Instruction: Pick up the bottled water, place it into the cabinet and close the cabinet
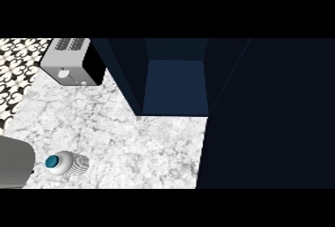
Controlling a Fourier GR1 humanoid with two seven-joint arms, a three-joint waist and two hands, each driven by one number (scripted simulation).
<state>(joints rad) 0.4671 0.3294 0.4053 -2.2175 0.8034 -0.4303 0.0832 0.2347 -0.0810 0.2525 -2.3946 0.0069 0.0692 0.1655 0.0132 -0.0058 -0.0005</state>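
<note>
Your bottled water stands upright at lower left, cabinet open at top centre. It's likely light, rigid, slippery: wrap the ribbed body below the cap. Neither hand shows, so finger state's unknown.

A silver toaster with a black side stands at the back left of the white marble counter, slots on top and a round knob on its near face. Left of it runs a wall strip of black-and-white patterned tiles, bordering the counter's left edge
</note>
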